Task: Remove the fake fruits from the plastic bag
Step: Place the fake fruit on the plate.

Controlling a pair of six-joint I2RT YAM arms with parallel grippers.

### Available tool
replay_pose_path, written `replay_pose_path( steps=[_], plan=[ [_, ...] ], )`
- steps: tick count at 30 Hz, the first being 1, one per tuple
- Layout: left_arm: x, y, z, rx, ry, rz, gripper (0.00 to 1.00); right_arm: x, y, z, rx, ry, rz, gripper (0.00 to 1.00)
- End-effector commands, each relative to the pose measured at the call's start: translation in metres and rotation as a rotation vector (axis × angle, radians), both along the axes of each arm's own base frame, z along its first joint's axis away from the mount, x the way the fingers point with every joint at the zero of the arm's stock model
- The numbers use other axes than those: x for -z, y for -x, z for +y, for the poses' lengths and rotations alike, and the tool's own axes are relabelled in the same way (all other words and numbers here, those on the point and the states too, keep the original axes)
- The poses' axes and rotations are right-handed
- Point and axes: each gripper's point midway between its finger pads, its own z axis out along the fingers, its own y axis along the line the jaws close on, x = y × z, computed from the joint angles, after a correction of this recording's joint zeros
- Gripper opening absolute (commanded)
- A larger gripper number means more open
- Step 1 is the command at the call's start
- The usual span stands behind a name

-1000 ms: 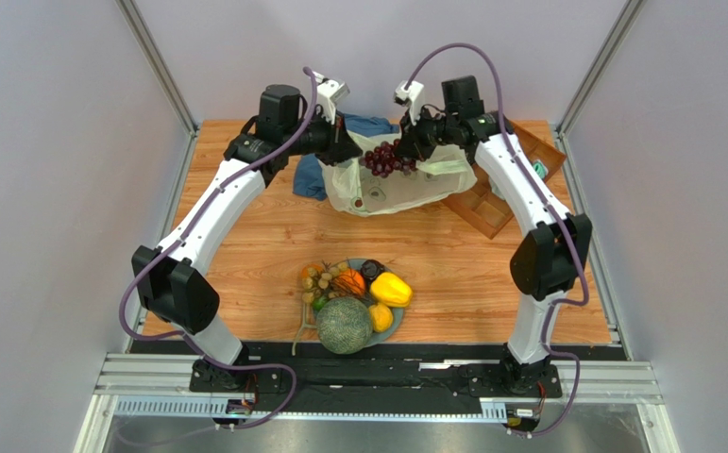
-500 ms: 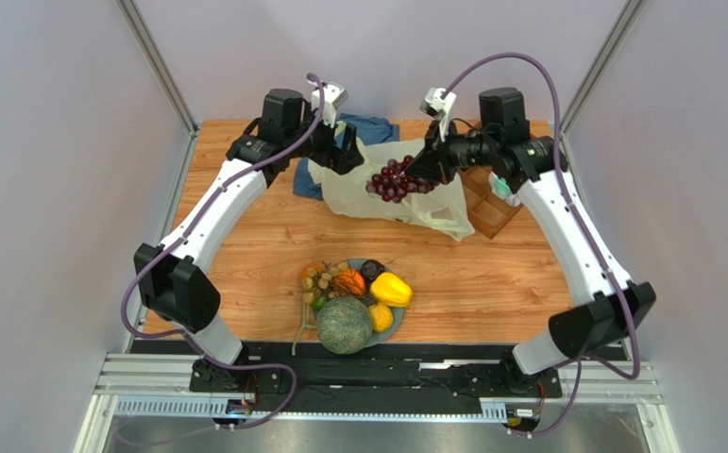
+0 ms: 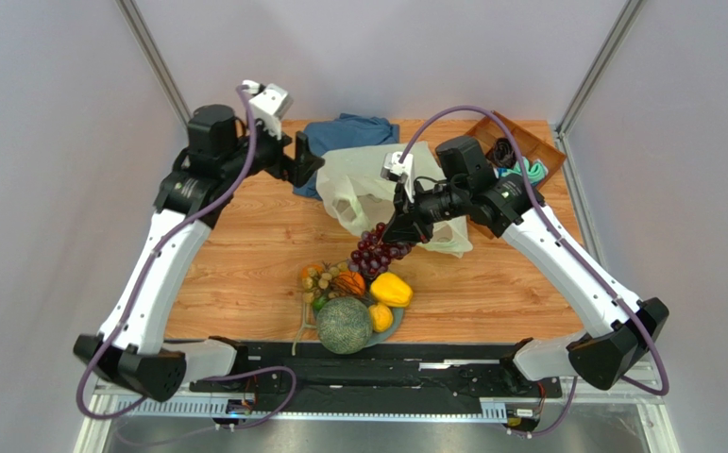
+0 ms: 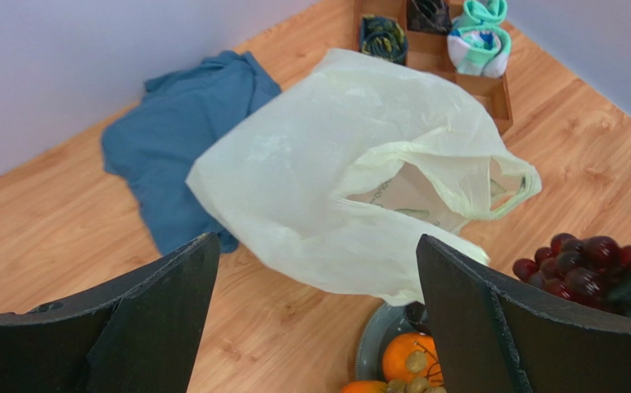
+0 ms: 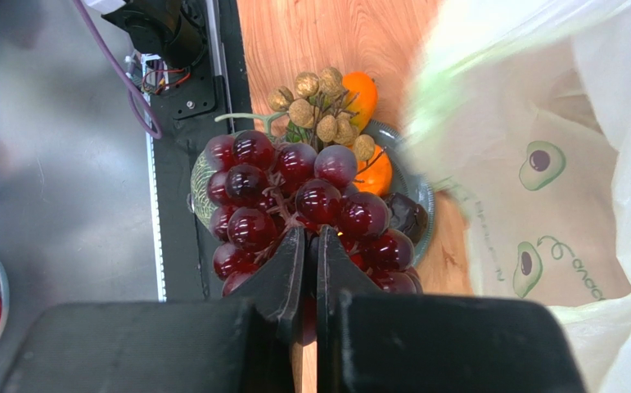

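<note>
On the wooden counter [image 3: 245,255], the plastic bag [image 3: 363,179] lies slack toward the far side, partly over a blue cloth [image 3: 353,132], with its mouth and loop handles turned toward the arms. It looks nearly flat, but the pictures do not show whether anything is left inside.

Nearer the arms, a grey plate [image 3: 398,324] carries the fake fruits that are out. Among them are the netted melon [image 3: 344,326], two yellow pieces [image 3: 391,289], an orange [image 3: 350,281] and a cluster of small tan pieces [image 3: 315,278].

The right gripper [image 3: 400,229] is pinched tight on the stem of the dark purple grapes [image 3: 375,251]. The bunch hangs clear of the bag, between it and the plate's far rim. The left gripper [image 3: 301,159] stands wide and holds nothing, raised beside the bag's far-left corner.

The step in hand looks to be setting the grapes down with the rest. The plate is crowded, so the bunch is best carried over the far side, where the pile is lowest. It should be lowered until the berries take their own weight before the right gripper lets go. Dropped from height, the bunch could roll onto the counter or knock the tan pieces loose. After release, a straight lift would keep the fingers from catching the stem. The left gripper is well placed to pin or lift the bag if another fruit has to be sought.
</note>
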Motion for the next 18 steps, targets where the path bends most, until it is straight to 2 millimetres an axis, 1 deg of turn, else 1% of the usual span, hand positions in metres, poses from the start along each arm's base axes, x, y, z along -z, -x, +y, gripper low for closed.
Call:
replay_pose_path(
  steps=[1, 2, 3, 4, 5, 6, 8, 9, 10, 11, 12, 13, 15, 18],
  plan=[
    [-0.024, 0.033, 0.022, 0.028, 0.011, -0.107, 0.98, 0.004, -0.005, 0.019, 0.004, -0.020, 0.031, 0.00],
    [-0.021, 0.036, 0.026, 0.025, 0.016, -0.098, 0.98, 0.007, -0.002, 0.023, -0.007, -0.020, 0.040, 0.00],
    [-0.024, 0.037, 0.038, -0.009, 0.024, -0.105, 0.98, 0.013, -0.003, 0.028, -0.018, -0.011, 0.048, 0.00],
    [-0.023, 0.039, 0.044, -0.025, 0.026, -0.099, 0.98, 0.019, -0.005, 0.029, -0.014, 0.004, 0.046, 0.00],
    [-0.020, 0.039, 0.050, -0.043, 0.031, -0.089, 0.98, 0.023, -0.002, 0.033, -0.026, 0.012, 0.054, 0.00],
    [-0.023, 0.038, 0.063, -0.086, 0.047, -0.091, 0.98, 0.031, -0.002, 0.037, -0.032, 0.023, 0.070, 0.00],
    [-0.023, 0.041, 0.071, -0.106, 0.064, -0.086, 0.98, 0.039, 0.000, 0.041, -0.050, 0.035, 0.085, 0.00],
    [-0.026, 0.042, 0.079, -0.129, 0.066, -0.100, 0.98, 0.043, 0.000, 0.044, -0.060, 0.042, 0.086, 0.00],
    [-0.027, 0.043, 0.081, -0.130, 0.069, -0.109, 0.98, 0.051, -0.001, 0.045, -0.061, 0.054, 0.101, 0.00],
    [-0.024, 0.045, 0.083, -0.142, 0.086, -0.093, 0.98, 0.054, -0.002, 0.047, -0.059, 0.056, 0.105, 0.00],
    [-0.027, 0.048, 0.088, -0.157, 0.100, -0.096, 0.98, 0.056, -0.003, 0.050, -0.052, 0.053, 0.109, 0.00],
    [-0.028, 0.047, 0.092, -0.172, 0.110, -0.098, 0.98, 0.062, -0.004, 0.051, -0.045, 0.062, 0.120, 0.00],
    [-0.026, 0.050, 0.097, -0.192, 0.125, -0.091, 0.98, 0.068, -0.004, 0.052, -0.044, 0.068, 0.127, 0.00],
    [-0.025, 0.055, 0.099, -0.196, 0.140, -0.092, 0.98, 0.082, 0.000, 0.053, -0.050, 0.098, 0.152, 0.00]
  ],
)
